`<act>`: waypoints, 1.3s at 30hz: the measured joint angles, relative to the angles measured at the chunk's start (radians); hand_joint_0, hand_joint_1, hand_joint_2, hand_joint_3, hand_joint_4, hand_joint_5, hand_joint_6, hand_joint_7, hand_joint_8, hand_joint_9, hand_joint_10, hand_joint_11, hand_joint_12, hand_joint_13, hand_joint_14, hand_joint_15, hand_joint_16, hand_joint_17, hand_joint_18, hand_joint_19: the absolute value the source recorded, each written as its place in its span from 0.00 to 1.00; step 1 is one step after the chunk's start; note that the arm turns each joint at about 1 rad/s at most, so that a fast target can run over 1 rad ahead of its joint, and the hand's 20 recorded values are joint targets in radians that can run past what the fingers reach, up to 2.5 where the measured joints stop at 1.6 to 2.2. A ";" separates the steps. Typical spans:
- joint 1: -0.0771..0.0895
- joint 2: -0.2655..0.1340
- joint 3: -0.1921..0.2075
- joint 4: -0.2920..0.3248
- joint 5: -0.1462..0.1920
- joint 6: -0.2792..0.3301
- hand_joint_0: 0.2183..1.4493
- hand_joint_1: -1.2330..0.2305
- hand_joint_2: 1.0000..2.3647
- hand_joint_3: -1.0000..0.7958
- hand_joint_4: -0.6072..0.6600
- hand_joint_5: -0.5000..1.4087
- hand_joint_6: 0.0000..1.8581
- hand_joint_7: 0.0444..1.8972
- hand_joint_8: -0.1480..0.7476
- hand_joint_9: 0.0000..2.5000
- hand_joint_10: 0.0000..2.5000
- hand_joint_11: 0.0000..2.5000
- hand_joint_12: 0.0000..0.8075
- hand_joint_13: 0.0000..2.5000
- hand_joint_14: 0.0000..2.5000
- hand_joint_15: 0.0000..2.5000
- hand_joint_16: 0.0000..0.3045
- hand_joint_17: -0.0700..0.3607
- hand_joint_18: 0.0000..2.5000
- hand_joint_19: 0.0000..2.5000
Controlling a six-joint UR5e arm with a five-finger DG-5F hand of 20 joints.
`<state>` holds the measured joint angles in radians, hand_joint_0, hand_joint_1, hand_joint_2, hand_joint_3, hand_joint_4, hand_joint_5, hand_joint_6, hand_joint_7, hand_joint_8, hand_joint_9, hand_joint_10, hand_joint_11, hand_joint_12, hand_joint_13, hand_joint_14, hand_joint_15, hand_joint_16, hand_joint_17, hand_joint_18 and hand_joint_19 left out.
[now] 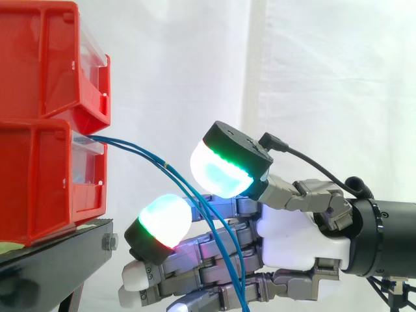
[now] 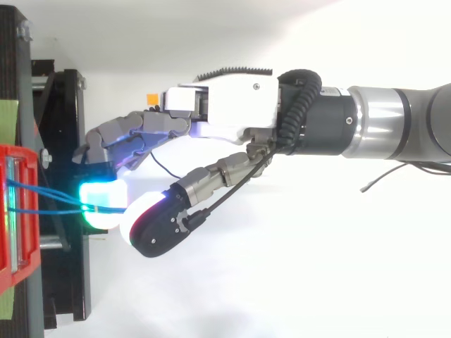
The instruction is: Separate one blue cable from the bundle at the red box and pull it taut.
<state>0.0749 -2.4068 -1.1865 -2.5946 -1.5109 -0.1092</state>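
Two thin blue cables (image 1: 144,154) leave the front of the lower red box (image 1: 39,182) and sag down to the right. They run through the gap between my hand's (image 1: 296,237) thumb pad (image 1: 218,170) above and a glowing fingertip (image 1: 164,218) below, then hang slack in front of the fingers. The hand reaches in from the right with relaxed fingers pointing at the box, open, with neither pad visibly clamped on a cable. In the top view the cables (image 2: 49,191) stretch from the red box (image 2: 14,211) to the point between the pads of the hand (image 2: 225,105).
A second red box (image 1: 45,58) is stacked on the lower one. Both stand on a black stand (image 1: 52,260) at the left. A white curtain hangs behind. The arm fills the right side of the top view.
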 measured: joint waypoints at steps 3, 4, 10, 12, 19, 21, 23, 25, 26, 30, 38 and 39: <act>0.001 0.000 0.000 0.001 0.000 -0.003 0.30 0.42 0.00 0.28 0.61 0.19 0.28 0.68 0.47 0.22 0.00 0.16 0.41 0.13 0.00 0.08 0.15 0.39 0.17 0.24; 0.001 0.000 0.001 0.001 0.000 -0.005 0.30 0.42 0.00 0.28 0.61 0.19 0.28 0.68 0.47 0.22 0.00 0.15 0.41 0.13 0.00 0.09 0.15 0.39 0.17 0.24; 0.000 0.000 0.005 0.005 -0.002 -0.011 0.30 0.42 0.00 0.28 0.61 0.19 0.30 0.66 0.47 0.22 0.01 0.16 0.41 0.13 0.00 0.09 0.15 0.39 0.17 0.24; 0.000 0.000 0.006 0.005 -0.005 -0.012 0.30 0.42 0.00 0.28 0.61 0.19 0.30 0.66 0.47 0.22 0.00 0.16 0.41 0.13 0.00 0.09 0.15 0.39 0.17 0.24; 0.000 0.000 0.008 0.008 -0.008 -0.012 0.31 0.44 0.00 0.30 0.60 0.19 0.33 0.63 0.48 0.23 0.01 0.16 0.41 0.13 0.00 0.09 0.14 0.39 0.17 0.24; 0.000 0.000 0.009 0.008 -0.009 -0.012 0.32 0.46 0.00 0.31 0.60 0.19 0.33 0.63 0.48 0.23 0.00 0.16 0.41 0.13 0.00 0.09 0.14 0.39 0.17 0.24; 0.000 0.000 0.010 0.008 -0.010 -0.012 0.32 0.47 0.00 0.31 0.60 0.19 0.33 0.63 0.48 0.23 0.00 0.16 0.41 0.13 0.00 0.09 0.14 0.39 0.17 0.24; -0.001 0.000 0.011 0.007 -0.010 -0.012 0.31 0.48 0.00 0.30 0.61 0.19 0.33 0.63 0.48 0.23 0.00 0.16 0.41 0.13 0.00 0.09 0.14 0.39 0.17 0.24; -0.001 0.000 0.011 0.006 -0.010 -0.012 0.31 0.48 0.00 0.30 0.60 0.19 0.33 0.63 0.48 0.23 0.01 0.16 0.41 0.13 0.00 0.09 0.15 0.39 0.17 0.24; -0.004 0.000 0.012 0.007 -0.014 -0.012 0.31 0.48 0.00 0.30 0.60 0.19 0.34 0.63 0.48 0.23 0.00 0.17 0.41 0.13 0.00 0.09 0.15 0.39 0.17 0.24; -0.013 0.000 0.024 0.003 -0.029 -0.014 0.32 0.49 0.00 0.31 0.60 0.18 0.36 0.59 0.48 0.24 0.01 0.17 0.41 0.14 0.00 0.09 0.15 0.39 0.17 0.24; -0.014 0.000 0.025 0.003 -0.030 -0.014 0.32 0.49 0.00 0.31 0.60 0.18 0.37 0.59 0.48 0.24 0.01 0.17 0.41 0.14 0.00 0.09 0.15 0.39 0.17 0.24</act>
<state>0.0613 -2.4068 -1.1612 -2.5920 -1.5414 -0.1236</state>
